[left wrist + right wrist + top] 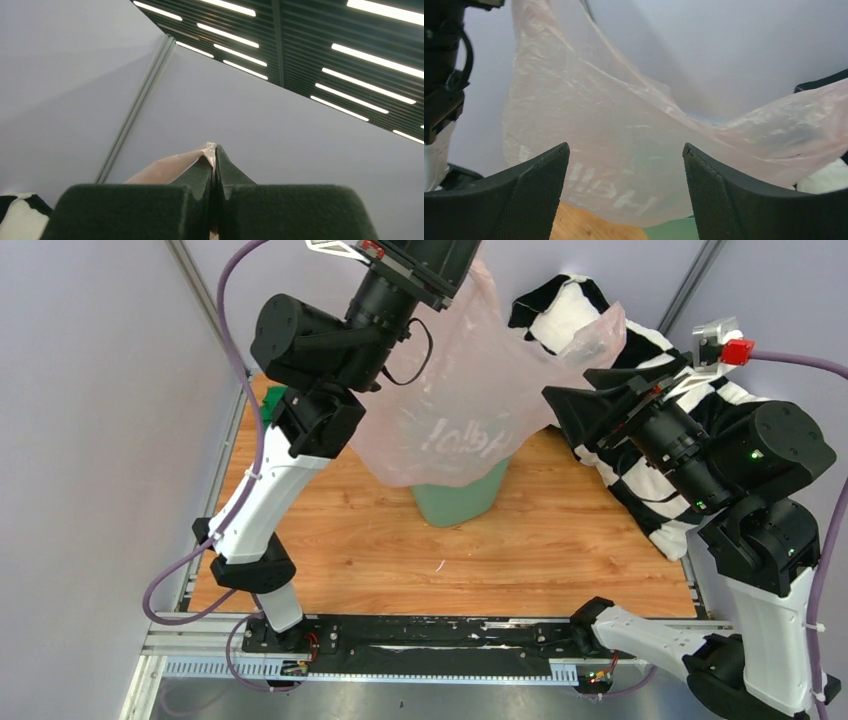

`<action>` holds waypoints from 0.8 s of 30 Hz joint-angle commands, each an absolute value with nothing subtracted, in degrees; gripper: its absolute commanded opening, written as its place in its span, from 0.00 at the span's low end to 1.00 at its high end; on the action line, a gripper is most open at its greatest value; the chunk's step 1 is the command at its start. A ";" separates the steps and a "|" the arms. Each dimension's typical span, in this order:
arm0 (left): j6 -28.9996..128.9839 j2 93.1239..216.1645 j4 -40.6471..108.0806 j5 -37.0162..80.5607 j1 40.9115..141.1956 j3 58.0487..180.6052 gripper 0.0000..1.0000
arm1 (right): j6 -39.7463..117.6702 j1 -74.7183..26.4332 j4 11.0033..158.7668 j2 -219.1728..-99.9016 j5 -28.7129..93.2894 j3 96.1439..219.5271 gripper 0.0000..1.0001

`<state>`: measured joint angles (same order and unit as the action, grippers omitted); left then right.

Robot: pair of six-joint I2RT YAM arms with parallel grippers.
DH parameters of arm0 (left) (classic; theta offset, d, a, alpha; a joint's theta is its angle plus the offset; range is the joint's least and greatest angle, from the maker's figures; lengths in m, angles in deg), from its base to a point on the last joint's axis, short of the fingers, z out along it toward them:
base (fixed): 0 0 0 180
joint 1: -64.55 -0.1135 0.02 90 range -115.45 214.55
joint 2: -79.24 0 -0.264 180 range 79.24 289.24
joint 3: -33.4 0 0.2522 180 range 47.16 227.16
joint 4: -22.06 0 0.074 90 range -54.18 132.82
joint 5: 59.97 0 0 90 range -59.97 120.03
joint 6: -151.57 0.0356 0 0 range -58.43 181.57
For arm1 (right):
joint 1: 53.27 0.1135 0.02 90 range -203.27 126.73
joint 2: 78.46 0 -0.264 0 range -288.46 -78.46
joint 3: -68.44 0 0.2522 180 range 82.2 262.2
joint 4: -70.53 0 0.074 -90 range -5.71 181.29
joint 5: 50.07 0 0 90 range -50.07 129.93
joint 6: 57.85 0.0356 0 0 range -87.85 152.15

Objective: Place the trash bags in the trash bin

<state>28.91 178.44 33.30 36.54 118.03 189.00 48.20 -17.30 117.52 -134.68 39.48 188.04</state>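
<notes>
Left gripper (216,150) jaws clenched on a corner of the pink trash bag (450,390), holding it high above the mint-green trash bin (460,505), probably so it hangs toward the bin's mouth. Right gripper (625,147) jaws released, facing the bag above the bin.

Top view: trash bin (460,502) rim, upper walls hidden under pink bag (470,400); bag top cut off by upper edge. Checkered blanket (575,305) partly behind right arm (760,455). Green cloth (272,405), upper left, mostly behind left arm (320,340). Left wrist view: only sliver of bag past left gripper (215,150) tips.
</notes>
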 commanded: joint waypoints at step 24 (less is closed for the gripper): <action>27.89 186.44 39.07 43.01 112.57 191.12 0.00 | 41.15 17.45 106.46 -134.42 50.44 167.92 0.77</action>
<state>29.41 186.50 39.13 43.55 112.61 190.46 44.40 15.72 111.60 -135.82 46.65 168.35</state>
